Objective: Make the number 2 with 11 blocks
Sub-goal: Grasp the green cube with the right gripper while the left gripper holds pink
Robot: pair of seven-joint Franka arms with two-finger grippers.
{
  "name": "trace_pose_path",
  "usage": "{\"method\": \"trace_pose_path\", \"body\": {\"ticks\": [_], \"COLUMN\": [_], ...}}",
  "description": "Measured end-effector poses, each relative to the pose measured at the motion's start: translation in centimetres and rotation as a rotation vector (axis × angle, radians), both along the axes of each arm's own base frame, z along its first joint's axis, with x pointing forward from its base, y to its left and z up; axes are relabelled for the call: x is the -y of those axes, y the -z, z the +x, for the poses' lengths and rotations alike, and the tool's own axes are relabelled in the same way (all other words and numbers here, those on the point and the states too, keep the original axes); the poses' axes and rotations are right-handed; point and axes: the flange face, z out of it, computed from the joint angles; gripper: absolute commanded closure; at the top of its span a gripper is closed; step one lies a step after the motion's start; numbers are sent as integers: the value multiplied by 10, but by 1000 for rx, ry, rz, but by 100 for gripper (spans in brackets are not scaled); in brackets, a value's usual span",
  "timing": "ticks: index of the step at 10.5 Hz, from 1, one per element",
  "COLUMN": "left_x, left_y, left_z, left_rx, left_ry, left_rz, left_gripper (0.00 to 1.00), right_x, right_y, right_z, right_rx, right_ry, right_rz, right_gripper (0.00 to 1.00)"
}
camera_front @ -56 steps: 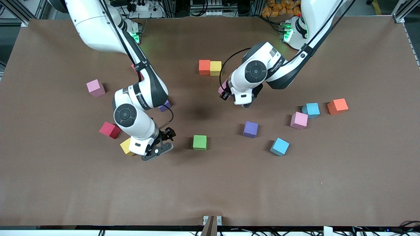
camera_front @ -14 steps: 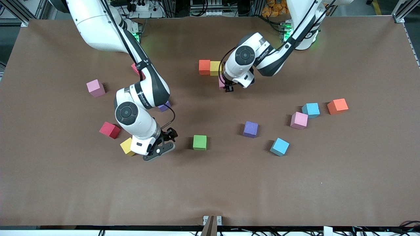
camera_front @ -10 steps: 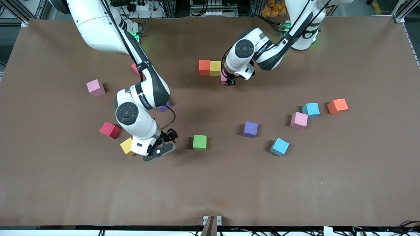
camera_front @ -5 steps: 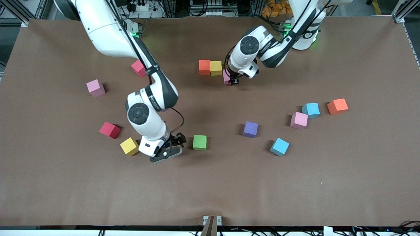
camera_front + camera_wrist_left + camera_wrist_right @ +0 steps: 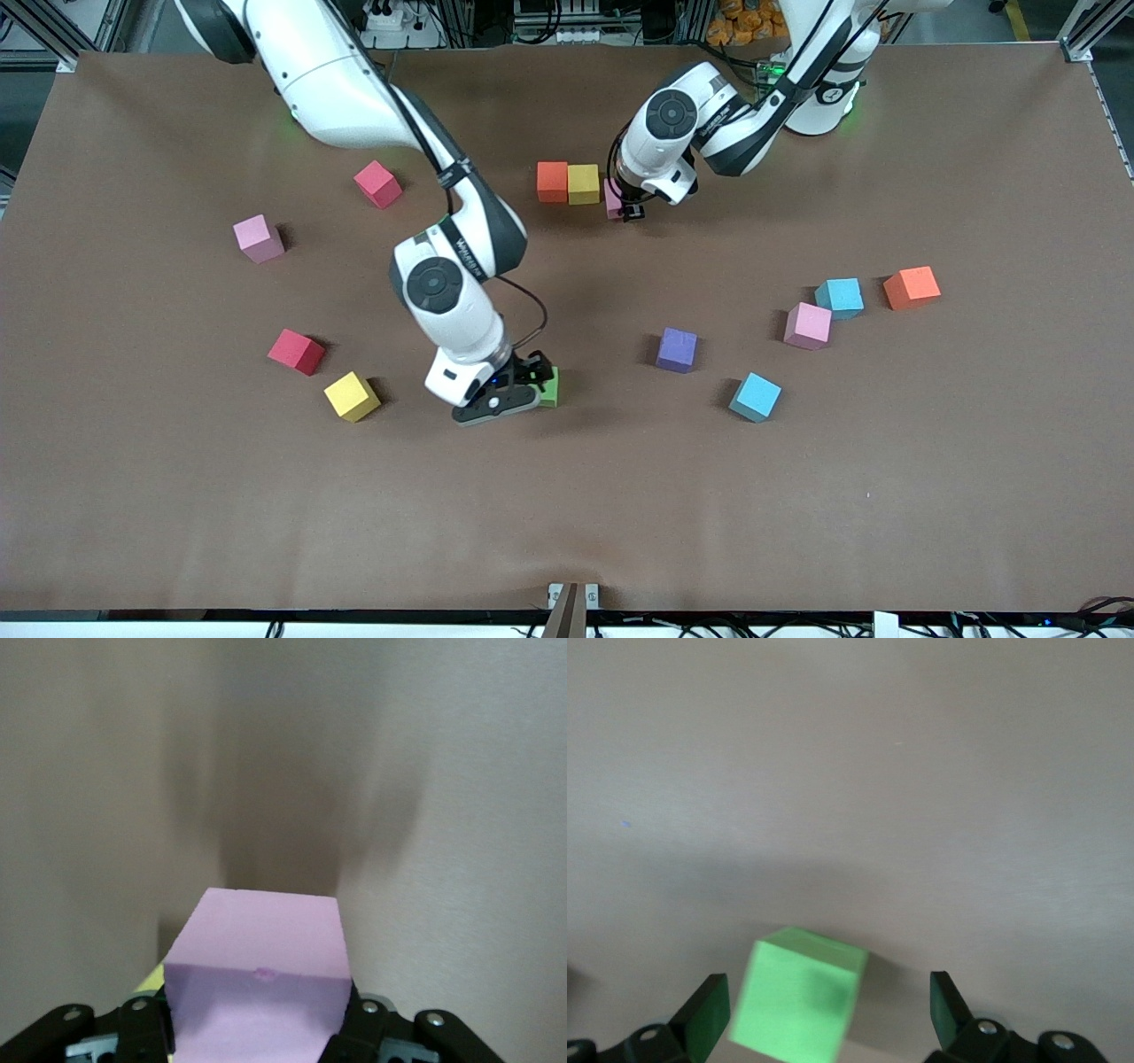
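Here the left gripper [image 5: 627, 213] pinches a pink foam cube [image 5: 257, 979] just beside the yellow foam cube [image 5: 583, 183] and orange foam cube [image 5: 552, 181]. The right gripper [image 5: 824, 1014], fingers spread wide, hangs over the green foam cube [image 5: 799, 1005].

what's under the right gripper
A green foam cube sits on the brown table below the open right gripper, between its fingers. In the front view the gripper covers most of it.

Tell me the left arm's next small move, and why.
Probably lower the pink block beside the yellow block and release. The left gripper grips it right next to the orange and yellow pair, so it would extend that row.
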Motion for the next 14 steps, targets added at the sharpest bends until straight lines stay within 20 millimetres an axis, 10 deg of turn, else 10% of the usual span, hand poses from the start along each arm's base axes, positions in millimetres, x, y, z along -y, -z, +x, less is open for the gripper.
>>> {"method": "trace_pose_path", "body": {"ticks": [5, 14], "left_x": [2, 2], "left_y": [9, 16], "left_z": [-30, -45], "left_rx": [14, 50], "left_ry": [82, 118], "left_rz": [-28, -82], "left_gripper": [99, 98], "right_x": [-13, -9], "right_y": [49, 48], "right_z": [0, 4], "right_rx": [69, 98], "right_ry": [21, 1], "right_rz": [36, -6], "right_gripper": [0, 0]}}
